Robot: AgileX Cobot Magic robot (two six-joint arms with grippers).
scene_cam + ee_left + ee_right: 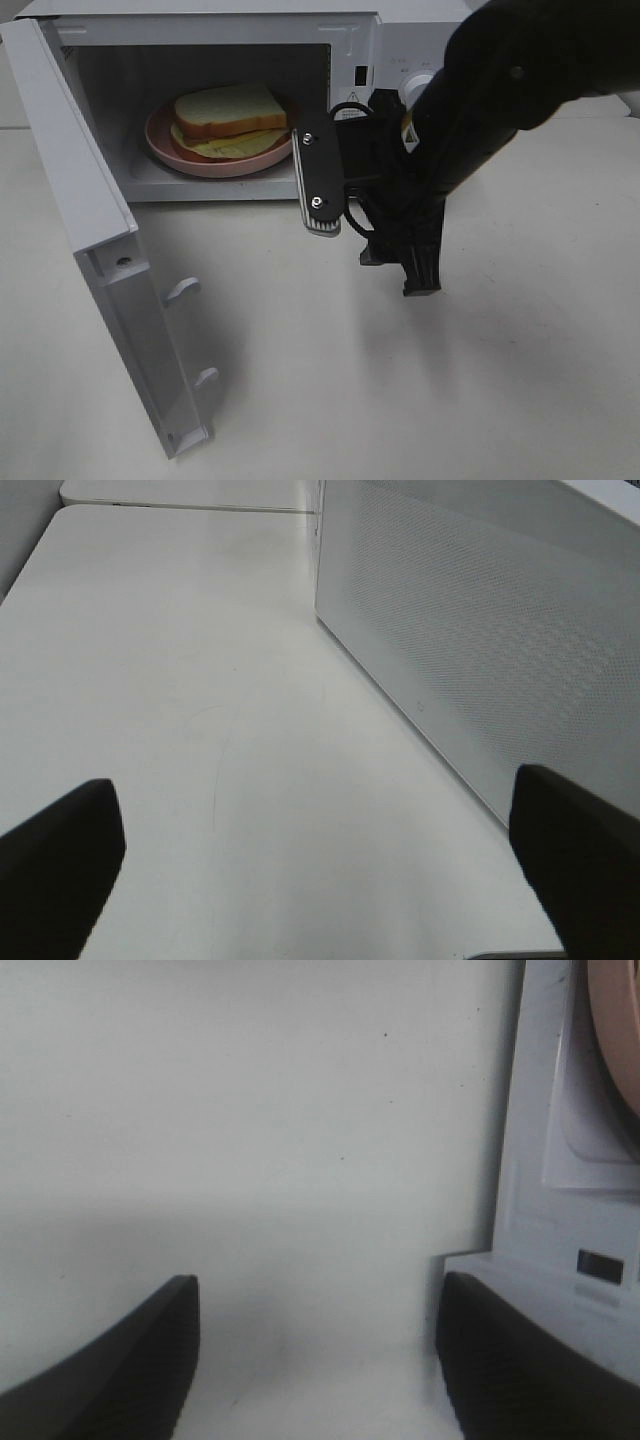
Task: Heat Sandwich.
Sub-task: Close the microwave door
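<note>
The sandwich (230,118), pale bread slices over a yellow filling, lies on a round pink plate (170,145) inside the open microwave (360,40). My right gripper (370,245) hovers over the table just in front of the oven's right front corner, open, with nothing between its fingers. In the right wrist view the right gripper (320,1360) shows two dark fingers apart over bare table, beside the microwave front (560,1210) and the plate's rim (615,1030). My left gripper (318,880) is wide open and empty beside a perforated white microwave panel (480,630); the high view does not show it.
The microwave door (110,270) stands swung out toward the front left, with two latch hooks on its inner edge. The white table (450,390) stretches in front and to the right. My right arm (500,90) covers the oven's control panel.
</note>
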